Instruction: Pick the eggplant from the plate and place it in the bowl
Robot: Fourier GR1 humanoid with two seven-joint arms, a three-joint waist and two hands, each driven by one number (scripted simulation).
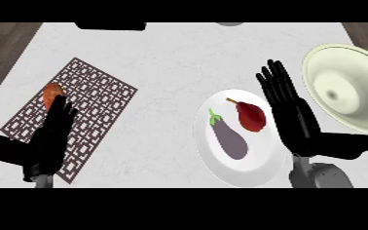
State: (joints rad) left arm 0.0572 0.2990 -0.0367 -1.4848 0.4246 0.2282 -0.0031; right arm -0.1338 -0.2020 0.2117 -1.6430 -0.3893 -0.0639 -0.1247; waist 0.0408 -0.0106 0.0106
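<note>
Eggplant (230,137) found lying on plate (241,173), long axis set near-to-far, stem end farther. Right hand (293,112) held nearer, just right of plate, fingers straight, nothing gripped; bowl (336,91) sited further right.

A pale grey-white counter (173,53) with faint marbling. A dark brown placemat (101,97) carries a white geometric lattice pattern. An orange-red vegetable (52,93) shows at its edge. The plate (248,173) is plain white. On it, the eggplant (231,140) is dusky purple with a bright green stem, and a dark red fruit (251,117) has a brownish stalk. The bowl (327,63) is pale cream with a greenish tint. The left hand (50,136) and right hand (291,107) are black, with a grey forearm (323,175).
</note>
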